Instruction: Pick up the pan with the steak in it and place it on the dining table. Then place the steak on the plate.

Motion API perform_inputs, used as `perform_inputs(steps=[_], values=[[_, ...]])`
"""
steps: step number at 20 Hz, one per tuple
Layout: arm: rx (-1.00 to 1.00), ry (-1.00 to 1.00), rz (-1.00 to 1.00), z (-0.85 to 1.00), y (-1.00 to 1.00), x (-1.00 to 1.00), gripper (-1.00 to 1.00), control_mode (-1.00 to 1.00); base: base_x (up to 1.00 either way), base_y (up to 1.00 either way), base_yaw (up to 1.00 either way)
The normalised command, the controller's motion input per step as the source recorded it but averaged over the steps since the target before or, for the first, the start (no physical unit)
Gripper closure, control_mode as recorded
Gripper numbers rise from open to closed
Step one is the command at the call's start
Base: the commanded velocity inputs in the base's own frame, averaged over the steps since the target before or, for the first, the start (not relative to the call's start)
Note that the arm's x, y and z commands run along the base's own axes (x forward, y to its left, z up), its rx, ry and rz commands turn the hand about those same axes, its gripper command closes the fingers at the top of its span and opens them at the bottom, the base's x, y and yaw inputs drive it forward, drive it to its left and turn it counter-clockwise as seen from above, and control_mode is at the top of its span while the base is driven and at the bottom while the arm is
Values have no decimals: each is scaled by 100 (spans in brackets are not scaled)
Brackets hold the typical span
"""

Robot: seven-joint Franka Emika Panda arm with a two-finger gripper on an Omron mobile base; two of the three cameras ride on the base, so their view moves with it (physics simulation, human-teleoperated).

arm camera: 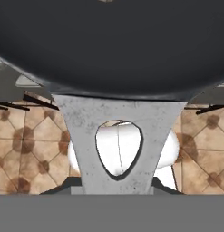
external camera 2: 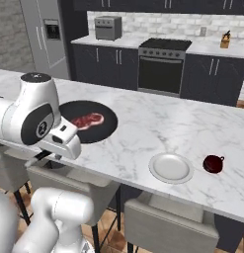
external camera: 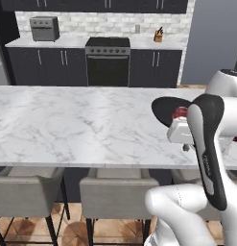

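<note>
Round matte-black frying pan [external camera 2: 89,121] is held above white marble dining table [external camera 2: 158,128], near-left edge, red marbled steak [external camera 2: 87,120] inside. Gripper [arm camera: 118,192] clamped on the pan's grey handle [arm camera: 118,136]. Rigid, heavy; steak likely soft and slippery, pinch across its middle.

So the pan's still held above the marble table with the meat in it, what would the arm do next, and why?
Probably lower the pan onto the table, then let go: open the gripper now shut on its grey handle, and back off. The pan is still held above the dining table, so that step isn't done. The steak lies inside; the plate waits bare to the right.
</note>
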Motion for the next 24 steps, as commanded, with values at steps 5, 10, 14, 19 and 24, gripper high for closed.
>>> perform_inputs(steps=[5, 10, 14, 19, 24], values=[[0, 0, 0, -3, 0, 53, 100, -100, 0, 0, 0], [0, 0, 1, 0, 0, 0, 100, -100, 0, 0, 0], [1, 0, -5, -31, -12, 0, 100, -100, 0, 0, 0], [2, 0, -6, -47, -25, 5, 100, -100, 0, 0, 0], [2, 0, -11, -45, -17, 34, 100, -100, 0, 0, 0]])
